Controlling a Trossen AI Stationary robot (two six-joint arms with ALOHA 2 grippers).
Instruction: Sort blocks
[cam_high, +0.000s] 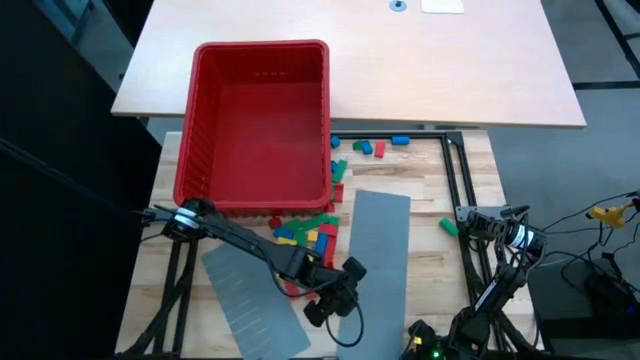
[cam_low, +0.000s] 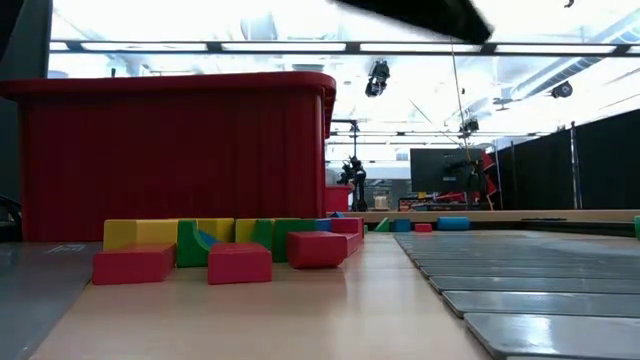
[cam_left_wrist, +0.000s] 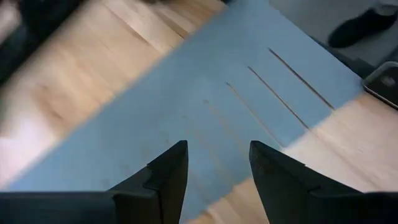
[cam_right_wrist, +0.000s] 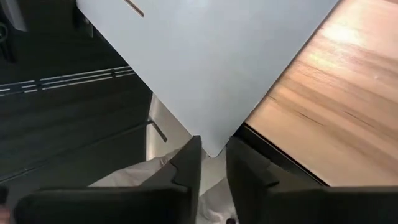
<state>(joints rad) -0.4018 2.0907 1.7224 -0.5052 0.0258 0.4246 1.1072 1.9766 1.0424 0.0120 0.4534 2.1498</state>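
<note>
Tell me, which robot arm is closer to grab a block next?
Probably the left. The left gripper hangs open just beside the pile of blocks below the red bin; the right gripper sits at the table's front edge.

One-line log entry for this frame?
left pincer: open, empty, over grey slotted panel | right pincer: parked | small coloured blocks: beside big red plastic bin

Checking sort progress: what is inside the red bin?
From above, the red bin shows only its bare red floor, with no blocks inside; they lie on the table beside it. In the low view its wall hides the interior.
</note>
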